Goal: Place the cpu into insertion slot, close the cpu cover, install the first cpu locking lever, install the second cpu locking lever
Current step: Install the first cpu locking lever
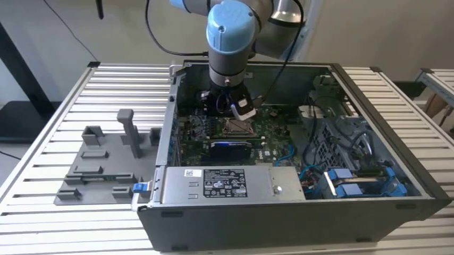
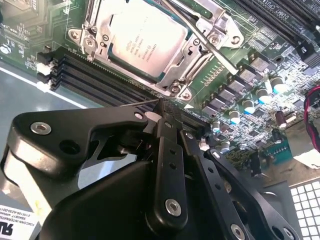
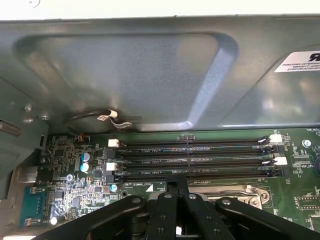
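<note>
The cpu (image 2: 145, 42), a flat silver-grey square, lies in its socket on the green motherboard. The cpu cover (image 2: 100, 25), a metal frame, lies down around it. A thin metal locking lever (image 2: 210, 42) runs slantwise along one side of the socket. My gripper (image 2: 165, 104) hangs just beside the socket's corner, over the memory slots, with its black fingers shut together. A fine bright wire-like line ends at the fingertips; I cannot tell whether it is held. In the exterior view the gripper (image 1: 241, 112) is low inside the open computer case, right above the socket (image 1: 237, 126). The closed fingertips (image 3: 177, 187) also show in the first wrist view.
Black memory slots (image 3: 195, 160) run beside the socket. A grey power-supply box (image 1: 220, 183) with a white label stands at the case's front. Blue cables and drive parts (image 1: 354, 183) crowd the exterior view's right. A grey fixture (image 1: 99, 170) sits on the slatted table at the left.
</note>
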Robot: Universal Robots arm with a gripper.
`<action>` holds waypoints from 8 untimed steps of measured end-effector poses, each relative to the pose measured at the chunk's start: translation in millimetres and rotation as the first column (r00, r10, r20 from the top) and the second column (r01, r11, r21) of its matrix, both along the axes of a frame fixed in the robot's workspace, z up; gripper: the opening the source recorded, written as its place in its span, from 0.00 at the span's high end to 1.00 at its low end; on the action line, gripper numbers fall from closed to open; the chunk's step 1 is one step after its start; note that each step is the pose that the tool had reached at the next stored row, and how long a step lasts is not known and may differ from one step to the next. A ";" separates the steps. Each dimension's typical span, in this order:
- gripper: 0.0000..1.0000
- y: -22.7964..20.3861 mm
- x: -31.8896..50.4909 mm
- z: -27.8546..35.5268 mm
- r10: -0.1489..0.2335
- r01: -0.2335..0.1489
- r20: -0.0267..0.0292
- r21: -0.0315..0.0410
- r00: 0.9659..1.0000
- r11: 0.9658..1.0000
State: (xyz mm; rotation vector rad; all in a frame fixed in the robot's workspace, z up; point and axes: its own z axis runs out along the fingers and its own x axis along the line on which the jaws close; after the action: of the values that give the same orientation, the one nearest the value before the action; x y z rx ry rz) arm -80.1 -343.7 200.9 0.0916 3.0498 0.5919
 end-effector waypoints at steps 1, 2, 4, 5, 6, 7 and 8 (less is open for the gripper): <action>0.89 0.1 0.0 0.0 0.000 0.000 0.000 0.000 1.000 1.000; 0.89 0.3 0.0 0.0 0.000 0.000 0.000 0.000 1.000 1.000; 0.89 0.9 0.0 0.0 0.000 0.000 0.000 0.000 1.000 1.000; 0.89 0.9 0.0 0.0 0.000 0.000 0.000 0.000 1.000 1.000; 0.89 0.9 0.0 0.0 0.000 0.000 0.000 0.000 1.000 1.000; 0.89 0.9 0.0 0.0 0.000 0.000 0.000 0.000 1.000 1.000; 0.89 0.9 0.0 0.0 0.000 0.000 0.000 0.000 1.000 1.000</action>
State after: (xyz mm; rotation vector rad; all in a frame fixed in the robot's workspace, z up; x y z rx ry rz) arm -80.0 -342.8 200.9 0.0914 3.0498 0.5918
